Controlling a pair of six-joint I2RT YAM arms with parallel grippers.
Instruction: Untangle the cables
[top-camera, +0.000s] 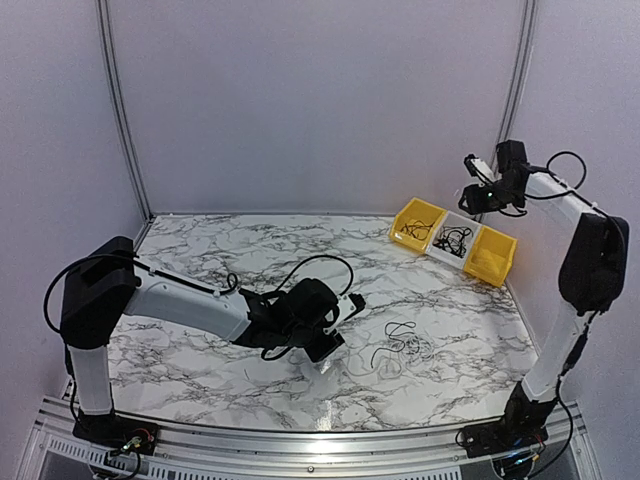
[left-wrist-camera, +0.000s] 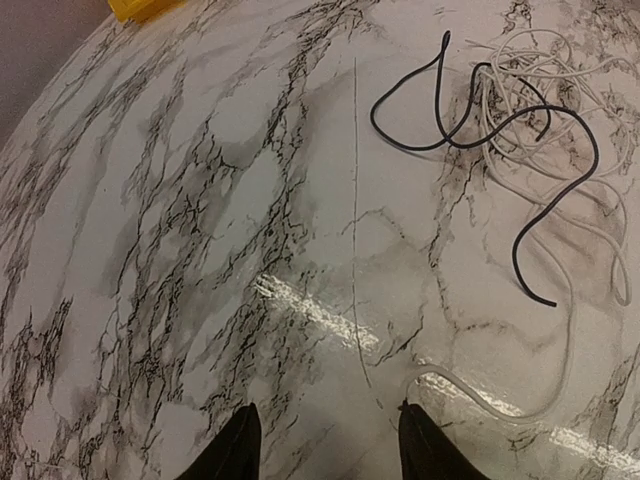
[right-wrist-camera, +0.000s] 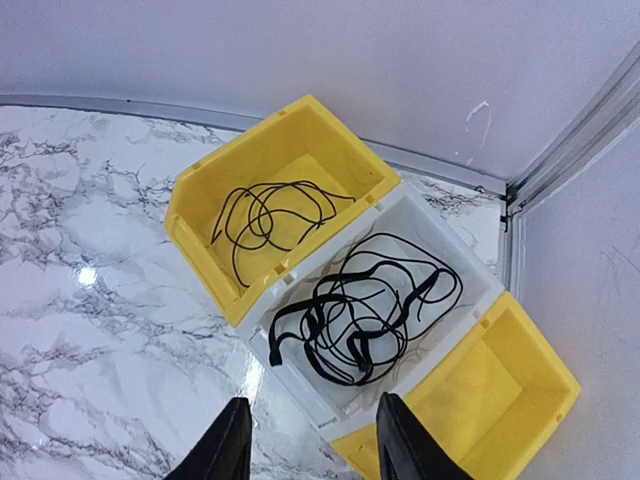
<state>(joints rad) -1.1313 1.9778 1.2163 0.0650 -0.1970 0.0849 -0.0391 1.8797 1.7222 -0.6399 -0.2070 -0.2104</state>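
Now we are logging edges first. In the overhead view the marble table is running up to grey walls at the top and sides of the frame and to a metal rail along the bottom. Bare marble is lying open across the left half and the upper middle of that frame.

The left gripper is hovering low over the table at centre frame. Its jaws are standing well apart and holding nothing; only marble is showing between them. The right gripper is hanging high at the upper right, above the bins, its jaws likewise spread and gripping nothing.

Around the work, three bins are sitting edge to edge in the table's upper right corner, close to the walls. In the right wrist view the row is slanting from upper left to lower right: a yellow bin holding one looped black cable, a white bin holding a bundle of black cables, and a second yellow bin.

The tangle of cables is lying on the marble just right of the left gripper, spreading wider across the overhead frame than up it. In the left wrist view it is occupying the upper right. A black strand is snaking from top centre down toward the lower right, its free end pointing to the lower right. It is lying over a knot of white cables. One white strand is trailing down the right side and curling in close to the right-hand fingertip.
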